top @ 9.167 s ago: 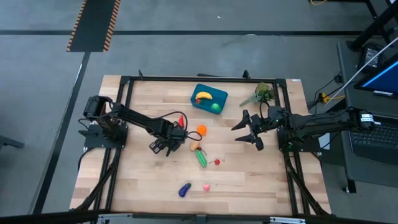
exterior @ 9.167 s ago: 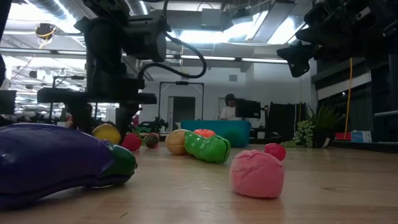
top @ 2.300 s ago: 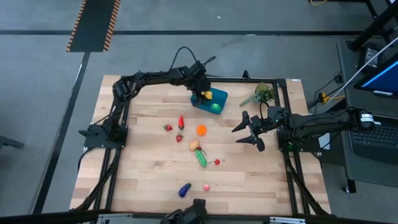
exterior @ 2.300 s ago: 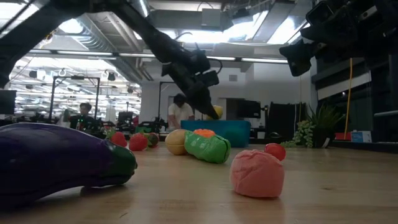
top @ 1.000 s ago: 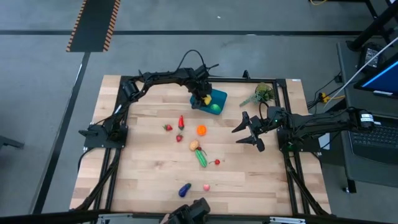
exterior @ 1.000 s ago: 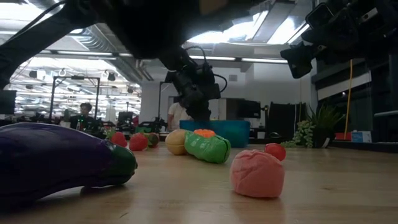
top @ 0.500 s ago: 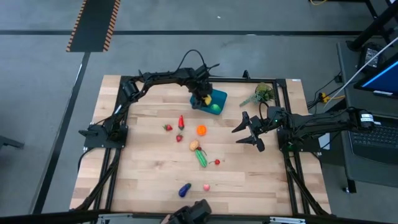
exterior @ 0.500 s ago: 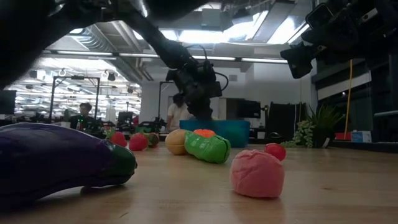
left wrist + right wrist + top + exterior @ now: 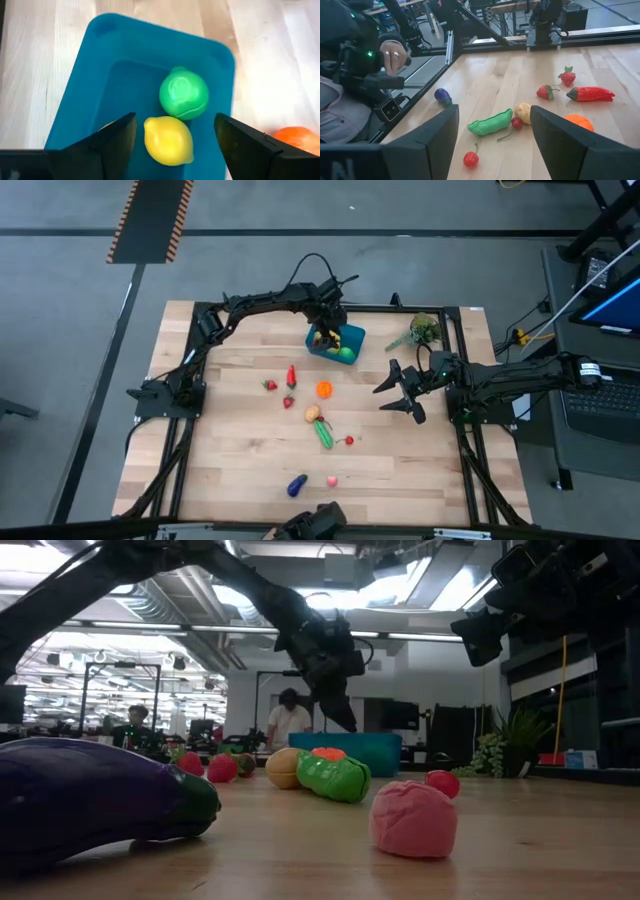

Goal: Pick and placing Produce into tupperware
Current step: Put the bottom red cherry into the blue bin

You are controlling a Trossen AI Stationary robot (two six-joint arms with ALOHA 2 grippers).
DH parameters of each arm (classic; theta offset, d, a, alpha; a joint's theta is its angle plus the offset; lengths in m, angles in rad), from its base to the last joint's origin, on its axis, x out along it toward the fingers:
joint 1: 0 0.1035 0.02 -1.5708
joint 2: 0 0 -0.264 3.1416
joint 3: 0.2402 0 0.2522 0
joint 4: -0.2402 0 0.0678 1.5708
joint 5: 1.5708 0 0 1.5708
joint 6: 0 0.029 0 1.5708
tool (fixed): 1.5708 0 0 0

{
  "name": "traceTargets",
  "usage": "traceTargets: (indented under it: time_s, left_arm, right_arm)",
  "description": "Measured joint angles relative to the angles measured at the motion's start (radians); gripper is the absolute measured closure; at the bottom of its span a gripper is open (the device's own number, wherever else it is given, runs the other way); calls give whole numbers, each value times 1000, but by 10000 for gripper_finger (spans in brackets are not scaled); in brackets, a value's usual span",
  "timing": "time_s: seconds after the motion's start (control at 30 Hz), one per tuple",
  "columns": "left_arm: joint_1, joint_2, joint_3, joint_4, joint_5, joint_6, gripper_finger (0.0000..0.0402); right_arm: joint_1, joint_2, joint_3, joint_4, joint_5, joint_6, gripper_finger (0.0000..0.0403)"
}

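Fingers of the left gripper (image 9: 175, 135) spread wide, empty, above the teal tub (image 9: 90, 85); right gripper (image 9: 398, 392) parked open at the table's right side. Tub holds a green ball (image 9: 183, 93) and lemon (image 9: 168, 140). Outstanding on the table: pepper (image 9: 291, 375), pea pod (image 9: 324, 434), orange (image 9: 324, 389), eggplant (image 9: 296, 485), strawberries, cherries, potato, peach.

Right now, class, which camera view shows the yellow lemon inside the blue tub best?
The left wrist view: the yellow lemon lies whole in the blue tub beside a green ball, between the open left pincer fingers. The high view shows only a yellow speck; the low view hides it behind the tub wall; the right wrist view misses it.
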Motion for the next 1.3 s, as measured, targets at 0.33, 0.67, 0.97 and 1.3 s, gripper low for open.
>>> traceTargets:
  time_s: [0.33,0.67,0.97,1.3]
  left_arm:
    - [-2,-10,60,-163,153,-2,138]
    - [-16,-36,57,-171,237,-24,142]
    - [-35,-91,56,-57,297,-77,143]
    - [-98,-218,-7,58,282,-89,143]
  right_arm:
    - [0,0,0,-2,0,1,155]
    - [16,1,0,-71,1,32,155]
    - [87,9,0,-72,61,29,155]
    - [105,10,0,-58,97,27,155]
